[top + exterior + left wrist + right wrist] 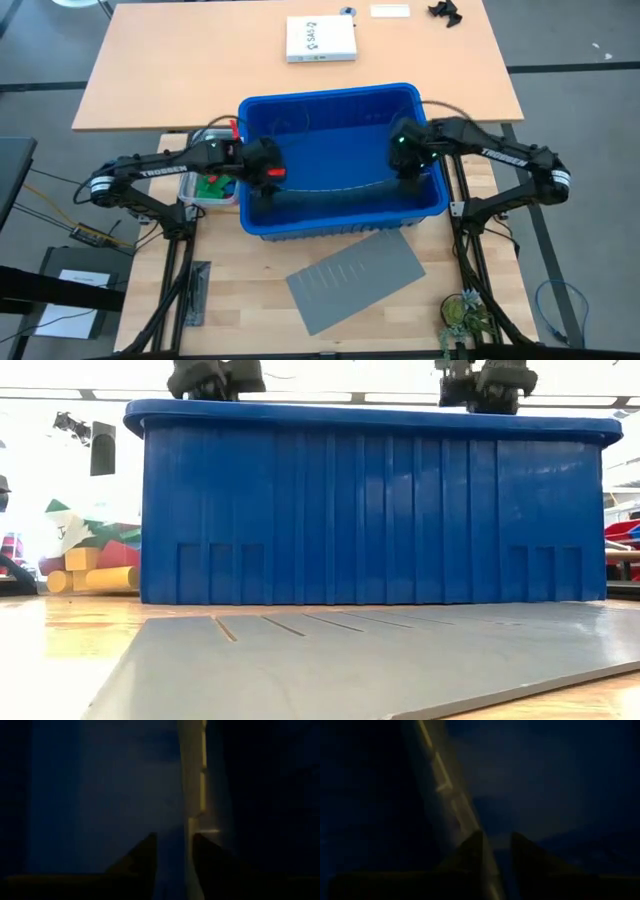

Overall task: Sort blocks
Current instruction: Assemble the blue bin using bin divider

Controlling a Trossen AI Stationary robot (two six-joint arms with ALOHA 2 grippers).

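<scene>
Both arms reach down into the large blue bin point(330, 95). My left gripper point(268, 180) is by its left wall and my right gripper point(408, 172) by its right wall. A thin pale strip point(330, 190) curves across the bin from one gripper to the other. In each wrist view the fingers stand a little apart, with the pale strip point(192, 780) point(442, 785) running into the gap. Green and red blocks point(212, 186) lie in the small clear tub left of the bin. Yellow, red and green blocks point(90, 565) also show in the low view. My left gripper point(175, 840) points steeply down with the pale strip's end point(190, 827) in the gap between its fingers; I cannot tell whether they touch it. My right gripper point(496, 837) points steeply down with the strip's other end point(477, 827) in its gap; touch cannot be told.
A grey ribbed plate point(357, 278) lies on the table in front of the bin. A white box point(320, 40) rests on the far table. The bin's tall walls point(380, 510) close in both grippers. A small plant point(462, 315) stands at the near right.
</scene>
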